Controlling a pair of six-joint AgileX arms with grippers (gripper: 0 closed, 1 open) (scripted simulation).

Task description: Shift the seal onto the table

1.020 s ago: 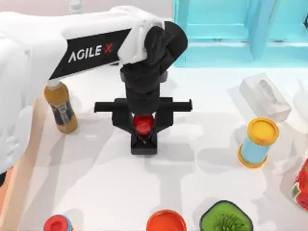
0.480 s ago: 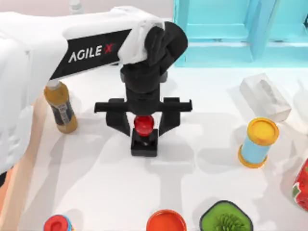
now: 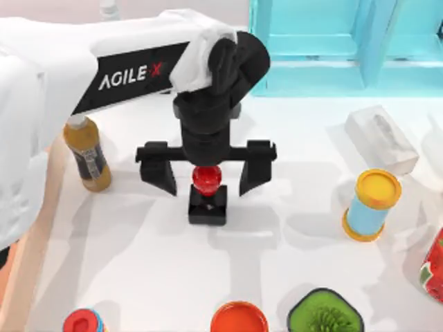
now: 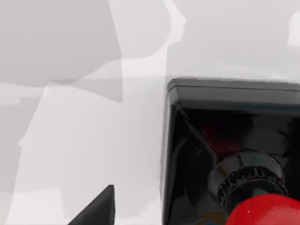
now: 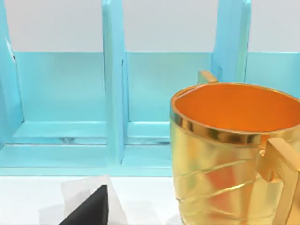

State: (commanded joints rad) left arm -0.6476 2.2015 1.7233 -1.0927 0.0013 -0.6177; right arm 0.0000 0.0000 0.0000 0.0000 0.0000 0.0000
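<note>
The seal (image 3: pixel 208 205), a black square block with a glossy red ball knob, stands upright on the white table (image 3: pixel 138 249) near its middle. My left gripper (image 3: pixel 206 176) hovers straight over it, open, with one black finger on each side of the knob and clear gaps between. The left wrist view looks down on the seal (image 4: pixel 225 140) from close by, with one fingertip (image 4: pixel 96 211) off to the side. In the right wrist view, a black fingertip (image 5: pixel 89 208) of the right gripper shows in front of a shelf.
A brown bottle (image 3: pixel 87 153) stands left of the seal. A yellow-lidded blue can (image 3: pixel 372 205) and a white tissue pack (image 3: pixel 382 138) sit on the right. A light-blue shelf (image 3: pixel 346 41) lines the back. An orange lid (image 3: pixel 239 318) and green pot (image 3: pixel 325 315) sit in front. A gold mug (image 5: pixel 229 154) is close to the right wrist.
The left gripper's fingers have spread apart from the red knob and let the seal go. The seal stays upright on the table.
</note>
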